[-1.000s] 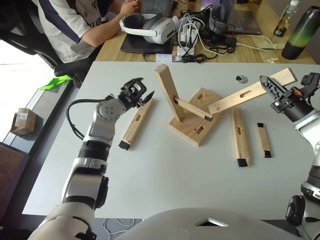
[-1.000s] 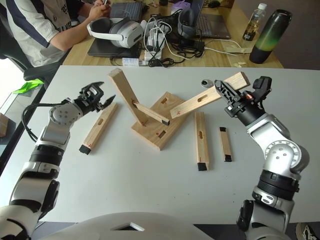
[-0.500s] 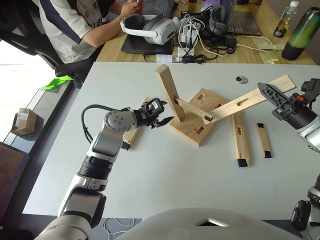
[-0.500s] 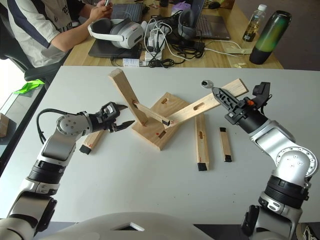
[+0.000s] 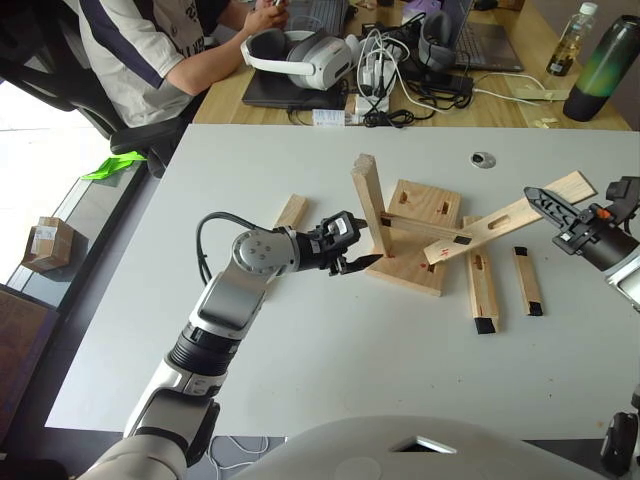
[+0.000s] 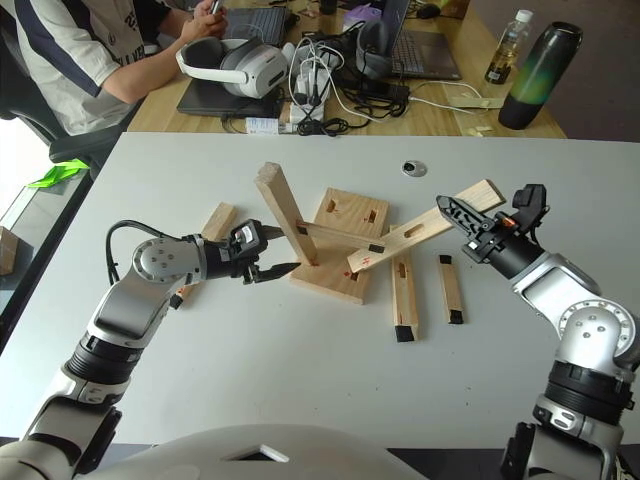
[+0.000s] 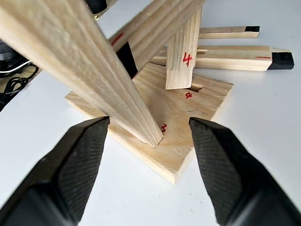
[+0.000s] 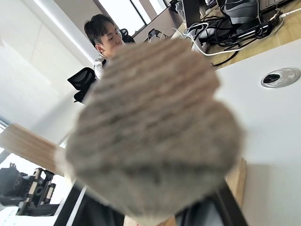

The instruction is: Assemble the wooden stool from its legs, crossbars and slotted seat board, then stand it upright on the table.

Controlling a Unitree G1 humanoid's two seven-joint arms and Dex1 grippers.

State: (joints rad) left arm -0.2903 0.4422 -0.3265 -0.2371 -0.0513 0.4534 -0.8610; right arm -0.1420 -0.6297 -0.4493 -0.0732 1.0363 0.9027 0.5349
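Left gripper point(image 5: 362, 243) is low on the table point(image 5: 350, 370) with fingers point(image 7: 70, 174) spread wide, one each side of the upright leg point(image 5: 370, 200) at its foot, not touching it. That leg stands tilted in a slot near the board point(image 5: 410, 272) edge. The board lies flat mid-table. Right gripper point(image 5: 545, 203) is clamped on the high end of the held leg point(image 5: 495, 218), which slopes down to the board. A crossbar point(image 5: 415, 226) runs between the two legs.

Likely step: seat the held leg in its slot while bracing the upright one. To do it well, the left fingers should close on the upright leg low down, right above the board, so the crossbar cannot lever it out. The right arm should then swing its leg up toward vertical before pressing down along the slot, not sideways. The board is loose and may slide, so pushing gently is safer.

A spare leg point(image 5: 478, 295) and a short bar point(image 5: 527, 282) lie just beside the board on the robot's right. Another leg point(image 5: 291, 210) is half hidden behind the left arm.

Hard to tell: how deep the held leg's foot sits in its slot, and whether the crossbar ends are fully home. The right wrist view gives a blurred wood end close up, fingers unreadable there
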